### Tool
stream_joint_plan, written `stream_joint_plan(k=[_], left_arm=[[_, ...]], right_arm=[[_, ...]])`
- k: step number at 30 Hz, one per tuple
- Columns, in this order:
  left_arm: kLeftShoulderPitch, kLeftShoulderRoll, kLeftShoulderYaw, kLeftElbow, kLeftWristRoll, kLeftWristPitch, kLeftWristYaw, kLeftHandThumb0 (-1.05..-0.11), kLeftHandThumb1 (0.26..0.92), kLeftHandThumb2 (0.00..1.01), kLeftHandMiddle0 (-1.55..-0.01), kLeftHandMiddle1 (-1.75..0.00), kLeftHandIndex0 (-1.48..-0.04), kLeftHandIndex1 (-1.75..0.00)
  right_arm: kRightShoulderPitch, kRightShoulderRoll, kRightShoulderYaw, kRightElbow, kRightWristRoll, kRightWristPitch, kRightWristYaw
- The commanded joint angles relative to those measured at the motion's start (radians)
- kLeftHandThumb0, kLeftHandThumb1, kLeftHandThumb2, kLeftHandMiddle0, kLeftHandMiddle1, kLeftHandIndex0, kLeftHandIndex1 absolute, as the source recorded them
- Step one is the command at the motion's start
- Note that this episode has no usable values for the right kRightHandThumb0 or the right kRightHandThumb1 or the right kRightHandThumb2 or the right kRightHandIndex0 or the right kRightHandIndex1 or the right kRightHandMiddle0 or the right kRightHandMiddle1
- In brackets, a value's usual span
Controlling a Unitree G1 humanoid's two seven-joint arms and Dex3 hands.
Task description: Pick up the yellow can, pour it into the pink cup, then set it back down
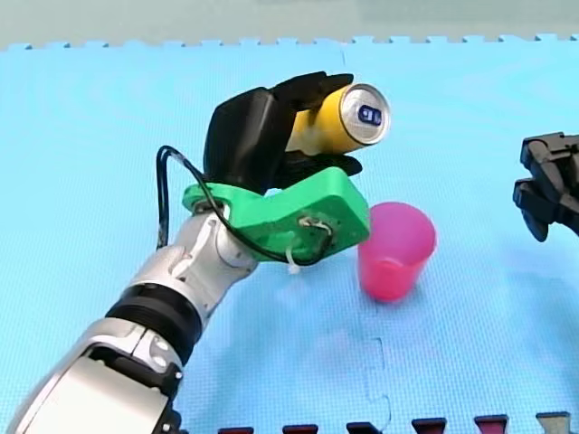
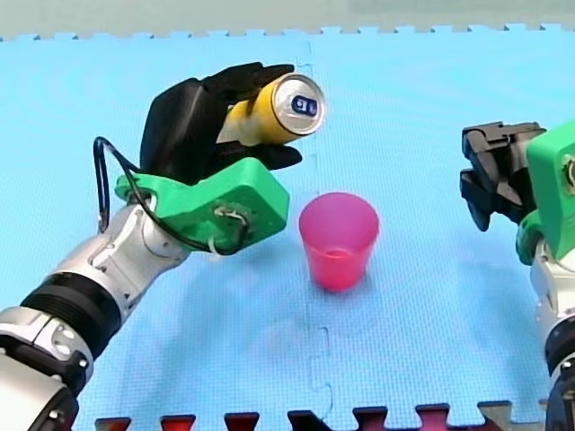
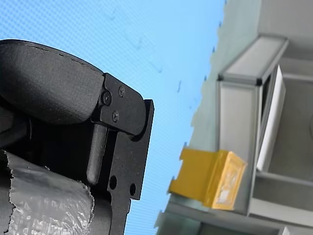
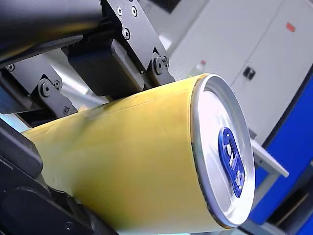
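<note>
My left hand (image 1: 262,136) has its fingers clamped round the yellow can (image 1: 348,117), which is tipped nearly level and held up at 11 o'clock of the pink cup (image 1: 395,249). I'd bring the can's mouth over the rim before tilting more. My right hand (image 2: 492,171) holds nothing, out at 3 o'clock. The surface is a blue foam mat (image 1: 90,108), with grey cabinets (image 3: 234,122) beyond.

A robotics lab: blue interlocking foam mat (image 1: 479,136) as work surface, grey metal cabinets (image 4: 254,49) beyond.
</note>
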Motion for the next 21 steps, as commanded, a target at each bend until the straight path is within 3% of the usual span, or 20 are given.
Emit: stream_joint_plan(k=[1, 6, 21], left_arm=[[-0.033, 0.019, -0.059, 0.036, 0.064, -0.017, 0.112, -0.352, 0.701, 0.00, -1.35, -0.02, -1.24, 0.00], [-0.042, 0.034, -0.112, 0.060, 0.131, -0.017, 0.206, -0.321, 0.711, 0.00, -1.38, -0.03, -1.25, 0.00], [-0.056, 0.057, -0.185, 0.075, 0.177, 0.021, 0.290, -0.303, 0.755, 0.01, -1.37, -0.01, -1.20, 0.00]], right_arm=[[-0.002, -0.005, 0.002, 0.000, -0.001, 0.006, -0.007], [0.004, -0.007, 0.004, -0.001, -0.008, 0.001, -0.011], [0.002, -0.001, 0.006, -0.001, -0.008, 0.001, -0.012]])
